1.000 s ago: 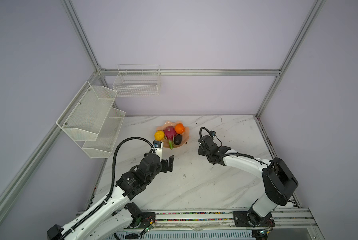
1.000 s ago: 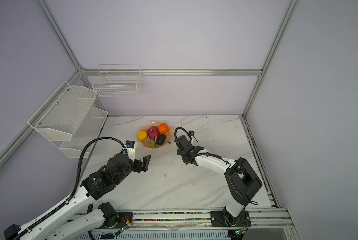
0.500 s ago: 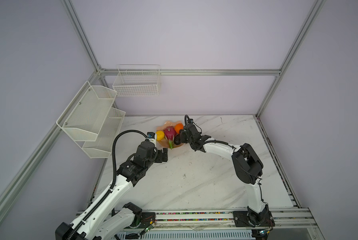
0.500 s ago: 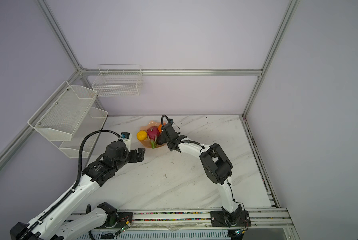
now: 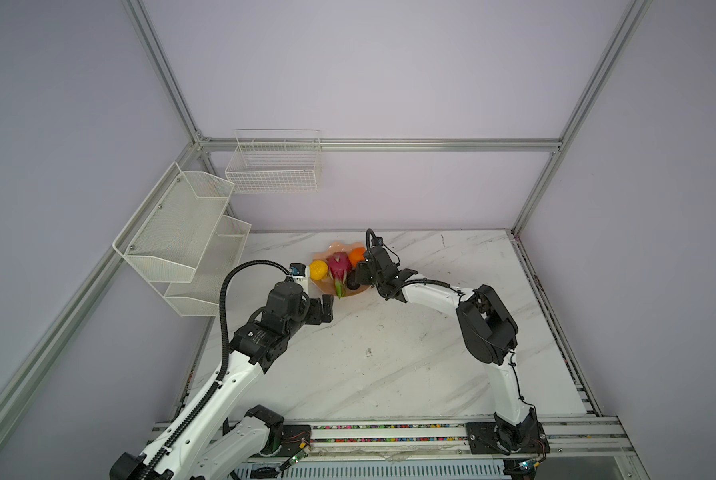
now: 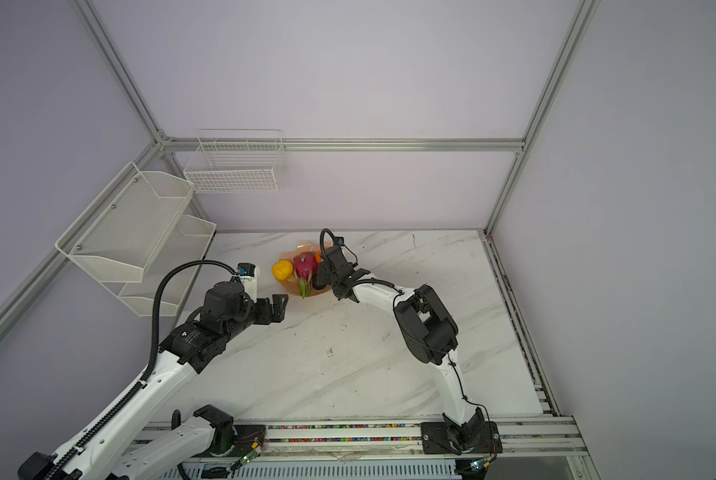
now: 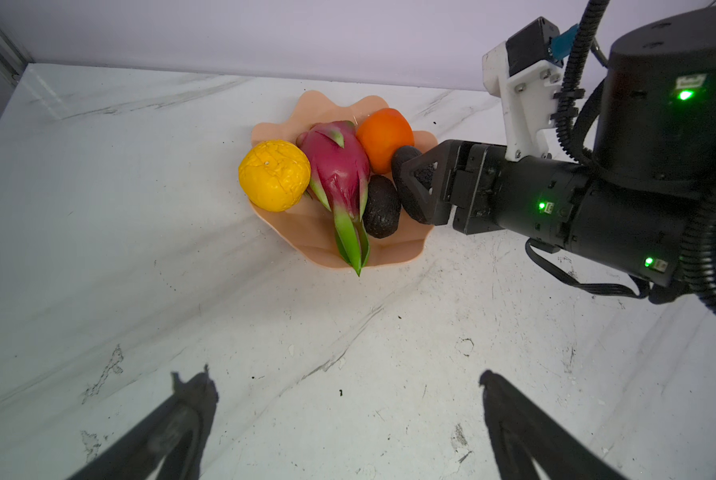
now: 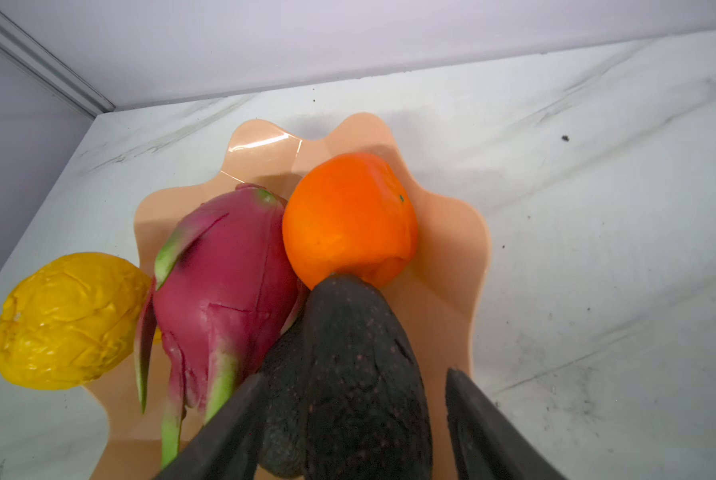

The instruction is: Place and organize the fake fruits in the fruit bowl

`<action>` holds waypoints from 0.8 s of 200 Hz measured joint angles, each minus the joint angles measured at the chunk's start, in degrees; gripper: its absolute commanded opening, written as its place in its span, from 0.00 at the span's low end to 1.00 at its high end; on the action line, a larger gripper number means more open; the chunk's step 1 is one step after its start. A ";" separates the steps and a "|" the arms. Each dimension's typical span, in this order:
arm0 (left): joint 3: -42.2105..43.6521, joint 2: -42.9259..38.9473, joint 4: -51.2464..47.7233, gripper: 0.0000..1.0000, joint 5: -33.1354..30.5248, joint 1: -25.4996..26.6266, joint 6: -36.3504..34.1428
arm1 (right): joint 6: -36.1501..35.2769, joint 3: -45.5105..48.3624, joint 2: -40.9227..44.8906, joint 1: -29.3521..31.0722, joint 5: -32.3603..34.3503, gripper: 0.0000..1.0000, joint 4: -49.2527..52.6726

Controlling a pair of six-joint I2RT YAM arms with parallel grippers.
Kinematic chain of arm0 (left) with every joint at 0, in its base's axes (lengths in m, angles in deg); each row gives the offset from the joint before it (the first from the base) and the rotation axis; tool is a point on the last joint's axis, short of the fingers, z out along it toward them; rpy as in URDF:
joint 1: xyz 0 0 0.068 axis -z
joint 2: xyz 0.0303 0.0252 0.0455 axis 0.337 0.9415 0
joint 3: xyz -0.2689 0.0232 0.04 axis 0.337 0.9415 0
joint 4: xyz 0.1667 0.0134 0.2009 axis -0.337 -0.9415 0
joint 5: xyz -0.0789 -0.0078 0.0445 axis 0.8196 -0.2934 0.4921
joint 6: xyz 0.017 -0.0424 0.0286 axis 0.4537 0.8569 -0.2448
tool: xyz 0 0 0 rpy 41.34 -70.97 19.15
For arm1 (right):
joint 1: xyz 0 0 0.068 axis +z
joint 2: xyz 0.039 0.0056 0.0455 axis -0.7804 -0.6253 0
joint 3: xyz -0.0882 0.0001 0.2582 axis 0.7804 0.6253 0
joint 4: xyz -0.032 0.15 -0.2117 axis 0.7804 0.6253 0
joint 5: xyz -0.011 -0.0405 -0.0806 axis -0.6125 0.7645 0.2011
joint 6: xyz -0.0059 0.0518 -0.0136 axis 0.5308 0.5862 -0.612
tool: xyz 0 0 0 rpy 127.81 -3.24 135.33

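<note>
The peach fruit bowl (image 5: 325, 286) (image 7: 393, 253) (image 8: 464, 257) sits at the table's back middle. In it lie the magenta dragon fruit (image 5: 339, 268) (image 7: 339, 166) (image 8: 223, 299), the orange (image 5: 357, 255) (image 7: 383, 139) (image 8: 348, 216) and an avocado (image 7: 381, 208). The yellow citrus (image 5: 318, 270) (image 7: 274, 175) (image 8: 69, 320) rests on its left rim. My right gripper (image 5: 358, 276) (image 8: 352, 374) is over the bowl, open, with a second avocado (image 8: 356, 374) lying between its fingers; a gap shows on one side. My left gripper (image 5: 327, 307) (image 7: 339, 378) hovers open and empty just in front of the bowl.
Two white mesh shelves (image 5: 173, 232) hang on the left wall and a white wire basket (image 5: 273, 166) on the back wall. The right arm's elbow (image 5: 487, 324) stands over the table's right half. The marble table (image 5: 389, 365) stretches bare in front.
My right gripper carried an avocado from the table's middle to the bowl and its jaws have parted. My left gripper moved back towards the bowl's front.
</note>
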 measured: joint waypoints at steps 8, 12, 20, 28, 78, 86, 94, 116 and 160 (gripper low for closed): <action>0.00 -0.07 0.00 0.99 0.17 -0.02 0.00 | -0.26 -0.28 0.00 0.00 0.42 0.80 0.17; 0.02 -0.07 0.00 0.99 0.22 -0.02 0.00 | -0.46 -0.35 0.02 0.00 0.57 0.80 0.28; 0.02 -0.07 -0.02 0.99 0.31 0.00 0.00 | -0.72 -0.44 0.22 0.00 0.96 0.81 0.50; 0.00 -0.07 -0.02 0.99 0.35 0.00 0.00 | -1.01 -0.44 0.55 0.00 1.29 0.81 0.83; 0.02 1.40 0.04 1.00 -6.14 -0.15 -0.44 | -3.08 7.91 12.76 -1.44 3.91 0.90 0.33; 0.28 1.55 0.52 1.00 -9.66 -0.44 -0.48 | -3.28 11.63 16.85 -2.84 3.72 0.90 -0.15; 0.94 1.46 1.73 1.00 -13.05 -0.83 -0.46 | -3.56 15.32 20.76 -4.96 2.73 0.90 -0.83; 7.15 0.44 9.97 1.00 -23.02 -2.99 -1.18 | -4.72 26.14 30.71 -15.26 -2.29 0.97 -3.74; 23.39 7.02 31.39 1.00 -28.00 -12.57 -4.94 | -8.11 46.71 45.03 -31.87 -3.41 0.97 -14.16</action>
